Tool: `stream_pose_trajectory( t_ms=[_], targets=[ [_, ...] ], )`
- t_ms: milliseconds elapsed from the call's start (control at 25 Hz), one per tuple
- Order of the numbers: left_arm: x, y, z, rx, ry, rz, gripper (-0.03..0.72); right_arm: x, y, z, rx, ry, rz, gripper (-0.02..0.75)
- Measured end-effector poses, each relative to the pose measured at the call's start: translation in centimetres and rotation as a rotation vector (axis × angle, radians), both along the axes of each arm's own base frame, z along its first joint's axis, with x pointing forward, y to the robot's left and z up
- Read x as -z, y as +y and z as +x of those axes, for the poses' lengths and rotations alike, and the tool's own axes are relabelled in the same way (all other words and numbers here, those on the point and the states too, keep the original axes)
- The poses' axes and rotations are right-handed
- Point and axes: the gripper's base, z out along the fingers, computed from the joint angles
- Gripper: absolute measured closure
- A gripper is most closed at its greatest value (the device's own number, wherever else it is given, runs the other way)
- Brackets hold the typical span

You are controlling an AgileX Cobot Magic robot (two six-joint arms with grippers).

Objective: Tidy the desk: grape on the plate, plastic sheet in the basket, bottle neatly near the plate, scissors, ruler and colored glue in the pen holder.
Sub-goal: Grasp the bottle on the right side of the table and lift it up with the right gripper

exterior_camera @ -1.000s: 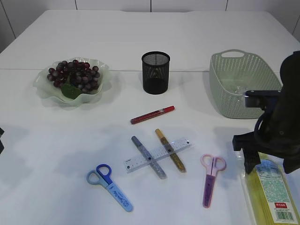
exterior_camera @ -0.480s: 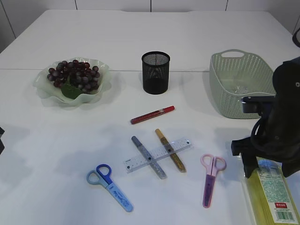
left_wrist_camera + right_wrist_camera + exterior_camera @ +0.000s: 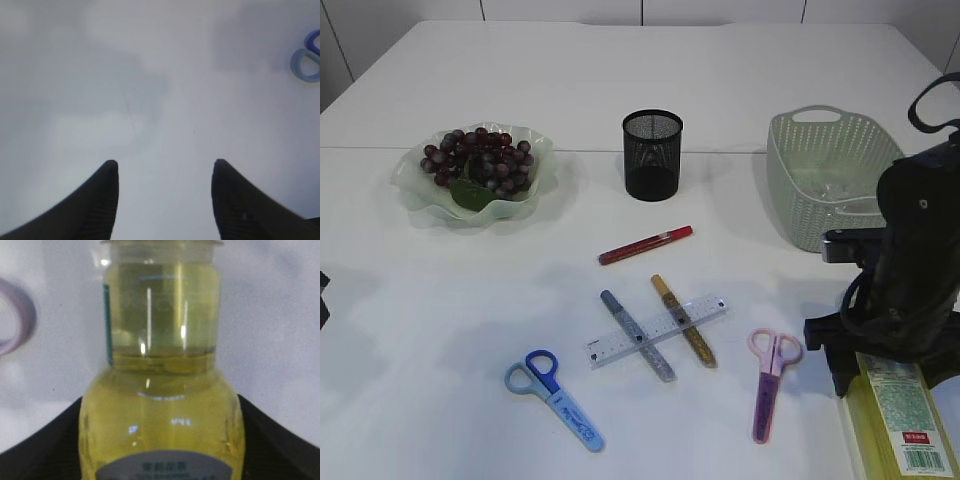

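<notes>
At the tabletop's [image 3: 620, 70] near right edge, I am straddling the lying bottle [image 3: 898, 410] with my right hand [image 3: 160, 440], fingers apart; next I am judging closing, lifting, carrying toward the plate [image 3: 415, 190]; left hand [image 3: 164, 200] is idling apart.

R hand [image 3: 848, 368] low, wide open; L hand [image 3: 164, 172] open.

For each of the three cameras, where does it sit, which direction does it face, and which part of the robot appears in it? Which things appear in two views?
Exterior view: in front of the table, looking down at a slant; the right arm shows over the bottle.
Left wrist view: above bare table, facing down; the left gripper stands open, empty.
Right wrist view: low, facing the bottle's neck; the right gripper straddles the bottle.
Shared: blue scissors; pink scissors; bottle.
</notes>
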Motion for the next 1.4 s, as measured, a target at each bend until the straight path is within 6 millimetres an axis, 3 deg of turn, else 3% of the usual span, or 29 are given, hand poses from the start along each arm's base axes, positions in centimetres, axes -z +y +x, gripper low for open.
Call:
stream_pose_trajectory(
  t_ms=[360, 680, 880, 1120, 1240, 1400],
  targets=[
    [0.0, 0.0, 0.0, 0.0, 0.0, 0.0, 0.256, 0.2, 0.0, 0.1, 0.0, -0.002, 0.002, 0.267],
    [0.0, 0.0, 0.0, 0.0, 0.0, 0.0, 0.256, -0.6, 0.0, 0.0, -0.008, -0.023, 0.012, 0.275],
    [0.0, 0.0, 0.0, 0.0, 0.0, 0.0, 0.256, -5.2, 0.3, -1.1, -0.089, -0.13, 0.096, 0.276],
    [0.0, 0.0, 0.1, 0.001, -0.01, -0.003, 0.256, -12.0, 1.4, -4.0, -0.359, -0.319, 0.306, 0.276],
    [0.0, 0.0, 0.1, 0.001, -0.015, -0.005, 0.256, -14.5, 2.5, -5.1, -0.523, -0.423, 0.447, 0.276],
    [-0.1, -0.1, 0.2, 0.001, -0.021, -0.009, 0.256, -16.3, 4.6, -5.7, -0.708, -0.554, 0.683, 0.276]
  ],
)
